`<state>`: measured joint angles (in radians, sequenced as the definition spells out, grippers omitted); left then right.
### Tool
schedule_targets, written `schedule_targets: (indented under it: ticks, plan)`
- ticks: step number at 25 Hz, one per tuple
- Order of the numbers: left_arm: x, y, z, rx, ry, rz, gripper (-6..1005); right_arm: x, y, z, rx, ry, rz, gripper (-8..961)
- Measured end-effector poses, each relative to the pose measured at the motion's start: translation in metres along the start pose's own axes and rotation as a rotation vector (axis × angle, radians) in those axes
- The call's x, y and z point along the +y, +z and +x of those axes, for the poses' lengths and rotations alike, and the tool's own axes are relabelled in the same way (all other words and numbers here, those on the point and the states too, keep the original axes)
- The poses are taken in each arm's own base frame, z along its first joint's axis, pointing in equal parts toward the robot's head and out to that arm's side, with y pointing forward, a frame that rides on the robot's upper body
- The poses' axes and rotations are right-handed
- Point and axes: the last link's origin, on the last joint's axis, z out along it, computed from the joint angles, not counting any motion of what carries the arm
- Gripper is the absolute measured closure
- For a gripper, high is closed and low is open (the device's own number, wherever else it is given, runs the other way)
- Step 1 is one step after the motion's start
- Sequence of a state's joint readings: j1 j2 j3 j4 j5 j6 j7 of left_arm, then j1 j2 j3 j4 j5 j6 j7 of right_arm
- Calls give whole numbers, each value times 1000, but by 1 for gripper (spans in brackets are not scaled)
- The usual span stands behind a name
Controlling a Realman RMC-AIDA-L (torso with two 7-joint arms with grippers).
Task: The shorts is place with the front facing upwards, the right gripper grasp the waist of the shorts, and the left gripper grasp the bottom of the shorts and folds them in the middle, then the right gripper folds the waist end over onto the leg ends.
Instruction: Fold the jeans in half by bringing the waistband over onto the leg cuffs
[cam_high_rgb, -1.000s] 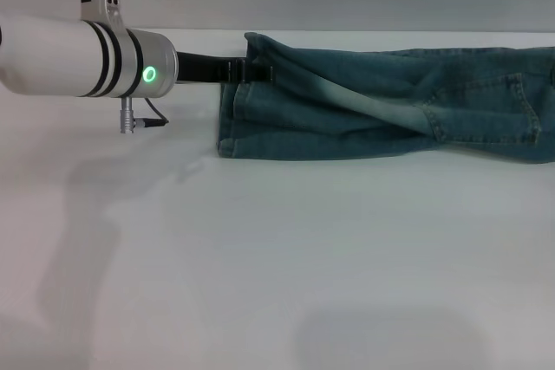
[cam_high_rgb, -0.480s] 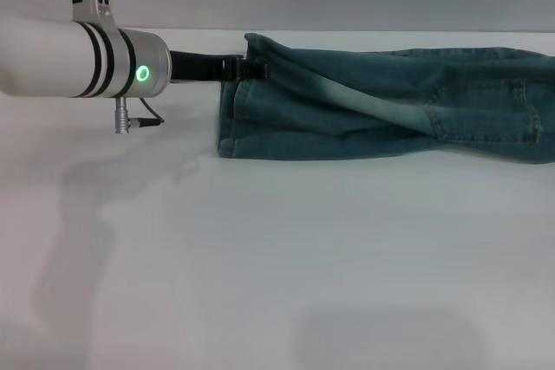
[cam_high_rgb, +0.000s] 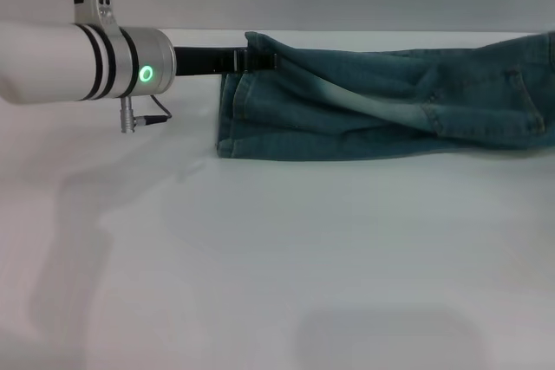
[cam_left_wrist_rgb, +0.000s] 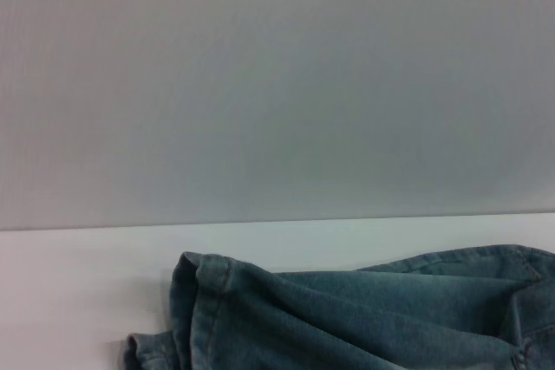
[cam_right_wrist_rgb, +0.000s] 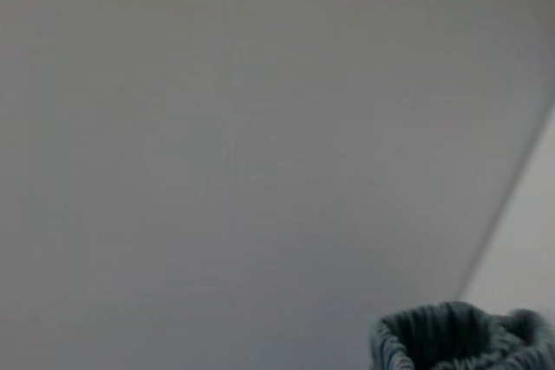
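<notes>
Left gripper at shorts' hem corner, shorts folded lengthwise on table

Left gripper [cam_high_rgb: 260, 61] reached in level from the robot's left, white forearm with green ring light lying horizontal low over the table [cam_high_rgb: 277, 257]. Black fingers met the far corner of the bottom of the shorts [cam_high_rgb: 232, 114], and appeared pinched on that hem fold, which stood raised off the surface there. Shorts [cam_high_rgb: 381, 106] lay across the far side of the table, long axis running left to right, one leg doubled over the other, pale faded streak running diagonally on top. Hemmed leg ends sat toward the robot's left; the waist end ran out of the head view on the right. Left wrist view showed the lifted cuff and rumpled denim below a grey wall [cam_left_wrist_rgb: 277, 84]. Right wrist view showed a bunch of gathered waistband [cam_right_wrist_rgb: 451, 340] at the frame edge, held in the closed gripper. No containers present.
</notes>
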<state>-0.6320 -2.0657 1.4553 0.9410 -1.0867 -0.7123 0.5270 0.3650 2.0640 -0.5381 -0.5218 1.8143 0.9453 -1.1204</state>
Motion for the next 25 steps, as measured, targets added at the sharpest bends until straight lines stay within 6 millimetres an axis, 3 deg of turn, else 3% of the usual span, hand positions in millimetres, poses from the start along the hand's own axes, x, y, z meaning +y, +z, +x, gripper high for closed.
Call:
schedule_targets:
  ticks: [4,10,18,25]
  plan:
    - [0,1,-7,20,9,-4,170,29,16,-4,36,-25,-80,893]
    - [3,5,-16,21,28,-1,170,80,56,2,124,-79,-171,892]
    - [-3,4,-23,24,14,20,170,143,104,40,254,-158,-261,892]
    - [-29,-12,-30,98,1,105,170,169,122,71,323,-209,-276,893]
